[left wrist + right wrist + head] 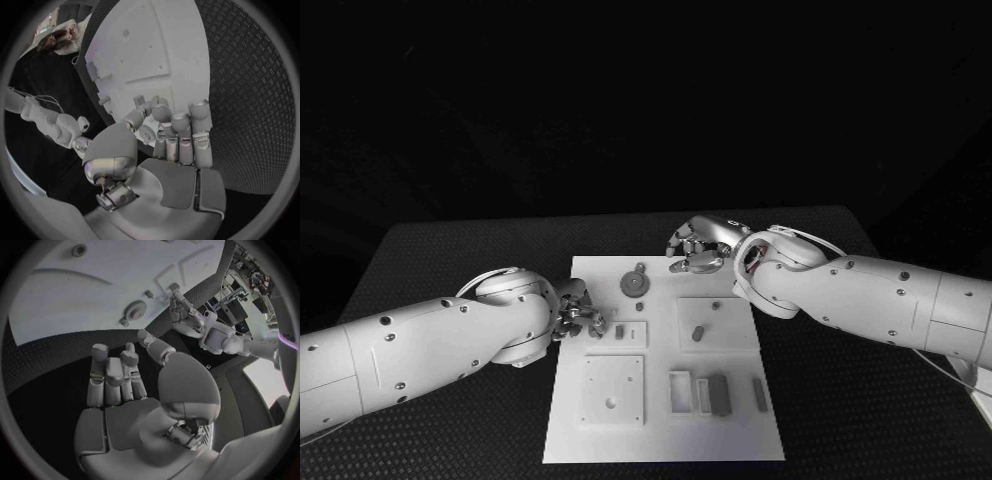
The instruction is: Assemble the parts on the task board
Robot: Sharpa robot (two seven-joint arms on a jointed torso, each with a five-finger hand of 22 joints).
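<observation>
The board (pixel 661 420) lies mid-surface (pixel 444 250), grey parts (pixel 720 394) on it. The left robot hand (pixel 577 318) curls at its left edge; whether it grasps anything, I cannot tell. The right robot hand (pixel 700 246) hovers released over its far edge.

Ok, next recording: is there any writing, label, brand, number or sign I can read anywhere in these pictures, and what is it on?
None can be read.
The task board and the grey parts on it show no print.
The left hand and right hand carry no readable marking.
Dark marks on the right arm in the right wrist view are too small and blurred to read.
</observation>
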